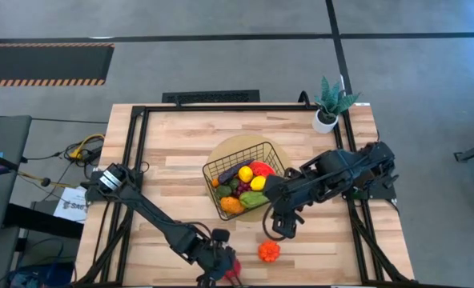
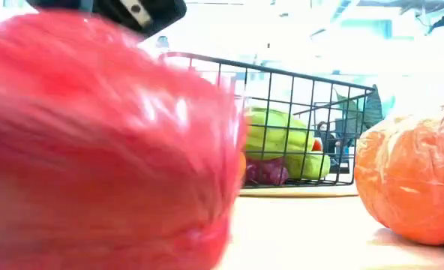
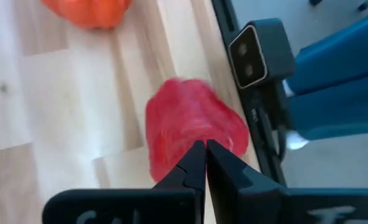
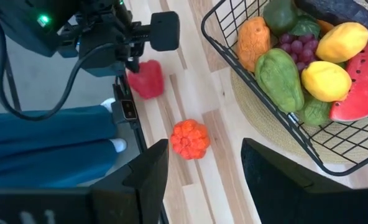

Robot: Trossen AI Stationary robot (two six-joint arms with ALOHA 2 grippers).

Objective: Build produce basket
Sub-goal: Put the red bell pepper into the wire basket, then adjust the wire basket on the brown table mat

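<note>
From above, my left gripper (image 1: 230,268) hangs at the desk's near edge over the red pepper (image 1: 234,270), jaws shut on nothing; the orange pepper (image 1: 269,251) lies just beside, the basket (image 1: 221,170) mid-desk, full. My left wrist shows closed fingertips (image 3: 196,163) above the pepper. My right gripper (image 4: 199,163) stands half open, empty, beside the basket.

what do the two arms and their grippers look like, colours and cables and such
Both arms are dark, near-black jointed links. The left gripper has two flat black tapering fingers; in the right wrist view it shows a black cable loop and a green light. The right gripper has broad, blunt black fingers.
</note>
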